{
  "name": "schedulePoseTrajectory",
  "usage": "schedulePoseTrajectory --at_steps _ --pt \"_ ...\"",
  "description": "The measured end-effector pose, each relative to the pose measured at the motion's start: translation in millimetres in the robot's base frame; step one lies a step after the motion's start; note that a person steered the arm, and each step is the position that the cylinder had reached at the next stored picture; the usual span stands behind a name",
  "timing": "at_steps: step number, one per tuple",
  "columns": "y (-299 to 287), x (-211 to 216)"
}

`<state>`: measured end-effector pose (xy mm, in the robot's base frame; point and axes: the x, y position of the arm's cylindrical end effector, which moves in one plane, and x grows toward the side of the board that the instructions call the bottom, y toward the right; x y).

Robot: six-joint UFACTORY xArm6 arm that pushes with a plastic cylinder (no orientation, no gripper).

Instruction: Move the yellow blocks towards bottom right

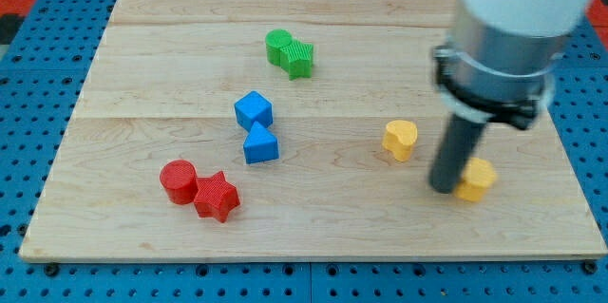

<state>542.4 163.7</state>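
The wooden worktop (313, 217) fills most of the view, a pale board lying on a blue perforated base (28, 123). Over its right side hangs the robot arm (508, 28), a white and grey cylinder with a dark collar, blurred, narrowing into a straight dark rod. This arm carries no end effector with jaws, so there is nothing to be apart or together; the rod simply ends at my tip (445, 189), which meets the board in the lower right part.

The two yellow blocks sit at the view's right of centre. One yellow block (476, 179) is touching the rod's lower end on its right side, partly hidden by it, and its shape I cannot make out clearly. The other, a yellow heart-like block (401, 139), lies just up and to the left of the tip, near but apart from it.

Toward the middle, a blue cube (254, 110) sits just above a blue triangular block (260, 143), the two touching or nearly so. At the view's top centre, a green round block (279, 46) presses against a green star-like block (299, 57). At the lower left, a red cylinder (178, 181) sits against a red star (217, 196). These three pairs are all well apart from the tip.
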Motion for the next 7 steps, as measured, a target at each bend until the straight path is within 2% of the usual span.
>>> schedulePoseTrajectory --at_steps 2,3,4,5,6,7 --pt "-139 -17" --pt "-113 -69" --pt "-55 -52" --pt "-52 -51" --pt "-41 -82" --pt "-21 -42"
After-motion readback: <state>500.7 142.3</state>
